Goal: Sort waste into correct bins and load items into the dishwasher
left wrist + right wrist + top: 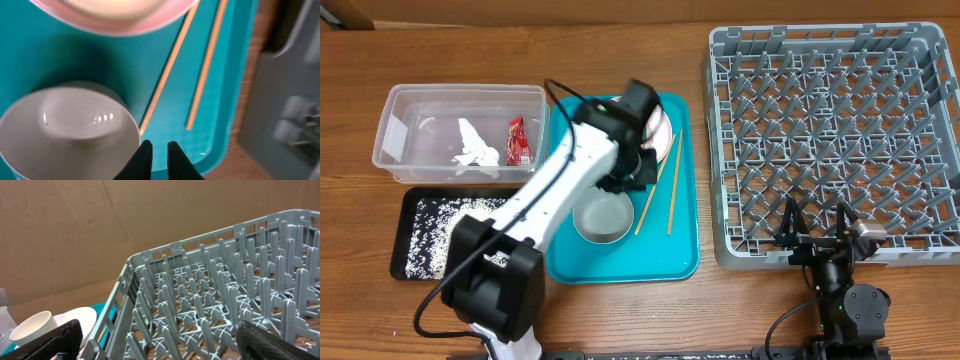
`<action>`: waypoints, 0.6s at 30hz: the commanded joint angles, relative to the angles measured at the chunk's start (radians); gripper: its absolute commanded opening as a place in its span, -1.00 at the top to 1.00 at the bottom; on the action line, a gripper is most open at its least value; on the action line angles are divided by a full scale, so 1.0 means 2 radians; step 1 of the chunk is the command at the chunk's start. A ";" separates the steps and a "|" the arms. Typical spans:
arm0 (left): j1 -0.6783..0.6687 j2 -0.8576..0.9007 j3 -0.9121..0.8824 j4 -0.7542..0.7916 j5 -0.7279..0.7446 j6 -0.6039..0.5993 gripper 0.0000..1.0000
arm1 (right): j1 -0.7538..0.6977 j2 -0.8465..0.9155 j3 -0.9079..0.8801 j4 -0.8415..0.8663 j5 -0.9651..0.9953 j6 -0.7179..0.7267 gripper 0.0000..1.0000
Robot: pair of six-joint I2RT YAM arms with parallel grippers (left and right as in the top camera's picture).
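Note:
The clear tub (395, 130) holds a crumpled white tissue (475, 148) and a red wrapper (517, 140). The black tray (405, 265) holds rice grains (435, 230). On the teal tray (670, 260) lie the pink plate (663, 128), a grey-white bowl (603, 218) and two chopsticks (650, 200). My left gripper (626, 182) hovers between plate and bowl. In the left wrist view it (156, 146) is shut and empty beside the bowl (65, 130), below the plate (115, 15), with the chopsticks (167, 70) to the right. My right gripper (817, 222) is open at the grey rack's (830, 130) front edge.
The right wrist view shows the rack's pegs (210, 310) between my wide-open right fingers (160, 345), and the grey-white bowl (30, 327) at far left. The left arm does not hide the bowl from overhead. The teal tray (60, 55) fills most of the left wrist view.

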 commanded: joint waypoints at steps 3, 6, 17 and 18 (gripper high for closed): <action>0.037 0.005 0.018 0.002 0.063 0.021 0.64 | 0.003 -0.005 -0.005 0.006 0.006 -0.003 -1.00; 0.051 0.005 0.018 0.011 0.064 0.020 0.56 | 0.003 -0.005 -0.005 0.013 0.006 -0.003 -1.00; 0.064 0.005 0.018 0.062 0.063 -0.018 -0.13 | 0.003 -0.005 -0.005 0.010 -0.101 0.074 -1.00; 0.064 0.005 0.018 0.062 0.062 -0.022 -0.14 | 0.003 -0.005 -0.005 0.010 -0.116 0.074 -1.00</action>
